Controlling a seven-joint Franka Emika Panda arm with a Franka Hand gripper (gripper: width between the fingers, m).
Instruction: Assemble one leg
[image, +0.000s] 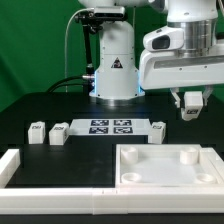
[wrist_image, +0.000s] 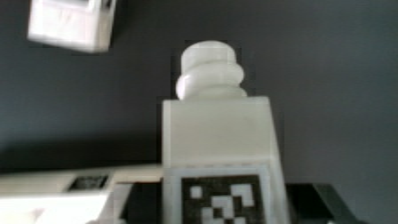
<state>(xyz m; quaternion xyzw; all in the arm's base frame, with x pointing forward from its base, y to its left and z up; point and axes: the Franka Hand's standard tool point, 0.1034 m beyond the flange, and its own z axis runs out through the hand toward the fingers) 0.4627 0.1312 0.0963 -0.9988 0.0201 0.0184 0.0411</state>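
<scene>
Front rail (image: 100, 192), white, runs along the near table edge and turns back at the exterior view's left. Just behind it, toward the exterior view's right, the white panel (image: 160, 170) with round sockets lies flat. Marker board (image: 110, 127) lies mid-table in front of the robot base (image: 115, 70). Far-left leg (image: 36, 132) and second leg (image: 59, 132) sit close together off the board's end at the exterior view's left. Third leg (image: 158, 128) sits just beside the board's other end. Gripper (image: 190, 106) hangs above the table, to the exterior view's right of the third leg. Its jaws are closed narrow on the leg (wrist_image: 221, 135), which is held clear of the table with its knobbed tip pointing away from the wrist camera. The wrist view is blurred. Another leg (wrist_image: 71, 25) shows on the dark table beyond; cannot tell which one.
</scene>
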